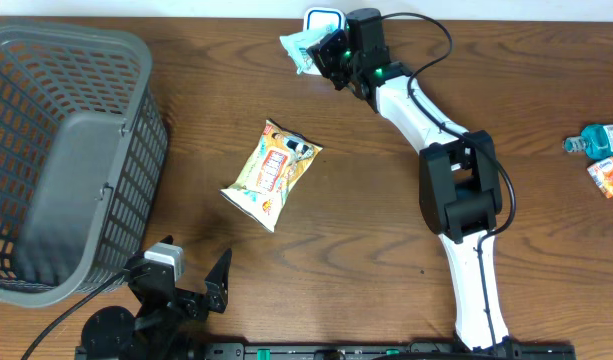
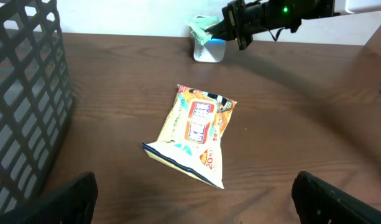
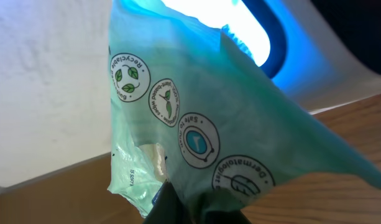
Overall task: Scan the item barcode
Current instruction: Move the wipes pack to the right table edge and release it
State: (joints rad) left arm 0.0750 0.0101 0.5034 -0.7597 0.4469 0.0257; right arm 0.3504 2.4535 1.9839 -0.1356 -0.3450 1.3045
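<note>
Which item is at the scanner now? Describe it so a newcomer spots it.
Look to the table's far edge, where the white, blue-lit scanner stands. In front of it the right gripper holds a pale green packet with round printed badges, unlike the yellow snack bag mid-table.

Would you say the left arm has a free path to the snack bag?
Probably yes: the open left tool faces the snack bag across bare table; the basket stands aside.

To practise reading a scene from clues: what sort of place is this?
Probably a mock shop checkout on a wooden table: a blue-lit scanner, a green packet held up to it, a snack bag and a grey shopping basket.
</note>
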